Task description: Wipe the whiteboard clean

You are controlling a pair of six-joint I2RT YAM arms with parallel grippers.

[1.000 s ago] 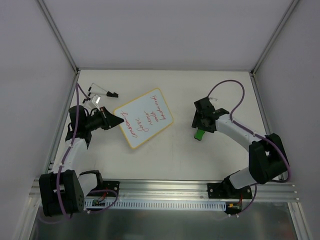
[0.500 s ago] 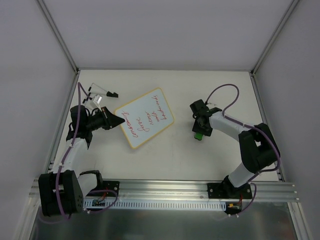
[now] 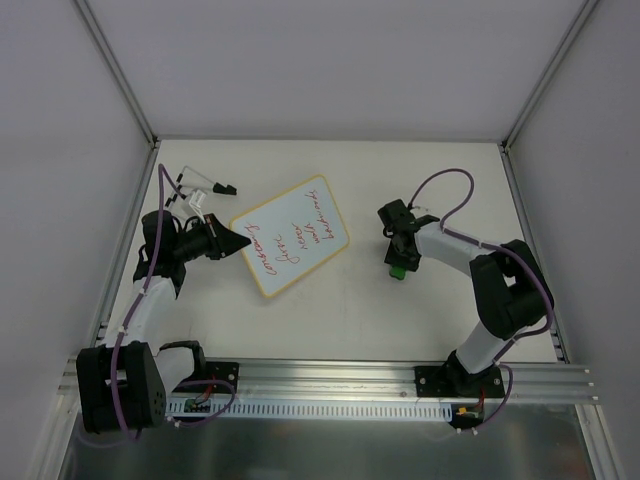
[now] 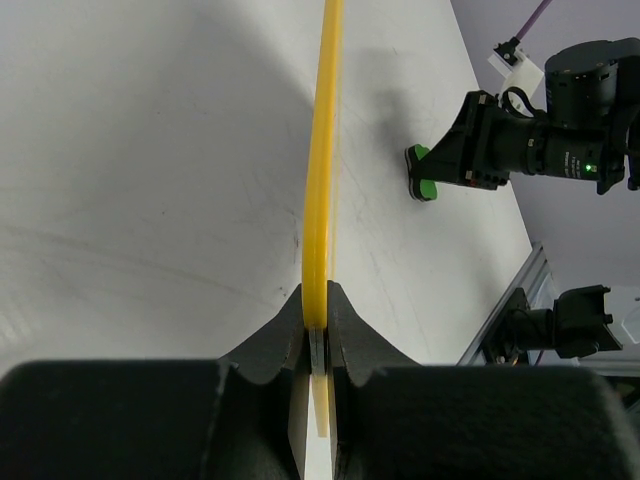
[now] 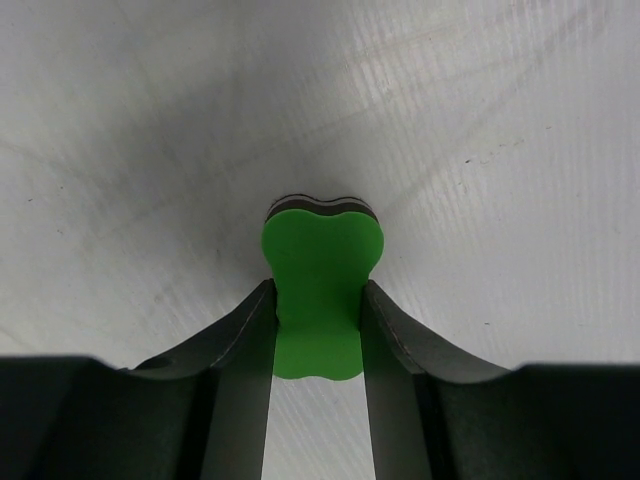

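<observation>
The whiteboard (image 3: 295, 235) has a yellow frame and red handwriting and lies tilted at the table's middle left. My left gripper (image 3: 238, 242) is shut on its left edge. In the left wrist view the yellow edge (image 4: 322, 150) runs straight out from between the closed gripper (image 4: 318, 322). The green eraser (image 3: 398, 268) sits on the table right of the board. My right gripper (image 3: 400, 258) is shut on it. In the right wrist view the fingers (image 5: 245, 330) press both sides of the eraser (image 5: 320, 285). It also shows in the left wrist view (image 4: 422, 186).
A thin wire stand with black ends lies at the back left, behind the left gripper. An aluminium rail (image 3: 330, 378) runs along the near edge. White walls with metal posts (image 3: 120, 80) close in the sides and back.
The right arm has folded in, its elbow moving left, and its gripper has come down and closed on the eraser. The left gripper and whiteboard have barely moved.
</observation>
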